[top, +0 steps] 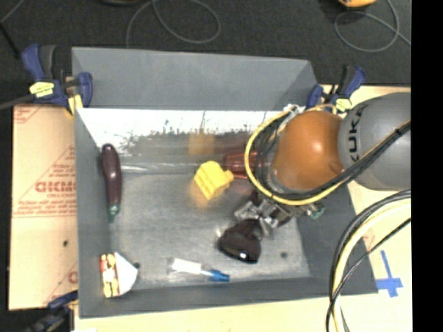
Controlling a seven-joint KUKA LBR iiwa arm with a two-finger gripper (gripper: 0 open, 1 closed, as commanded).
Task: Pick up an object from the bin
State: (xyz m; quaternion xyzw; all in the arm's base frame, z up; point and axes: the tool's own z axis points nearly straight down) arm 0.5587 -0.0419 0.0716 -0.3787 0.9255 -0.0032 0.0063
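Observation:
My gripper (261, 215) reaches down in the right half of the bin, below the arm's orange cover. Its metal tip sits right at the upper edge of a dark, rounded black-maroon object (240, 243) lying on the bin floor near the front right. A yellow ridged block (211, 178) lies up and to the left of the gripper, apart from it. Behind the block, a dark red object (235, 163) is partly hidden by the arm's cables.
A long maroon-handled tool (111, 178) lies along the left wall. A small white, red and yellow packet (118, 274) sits in the front left corner. A clear tube with a blue tip (201, 272) lies near the front wall.

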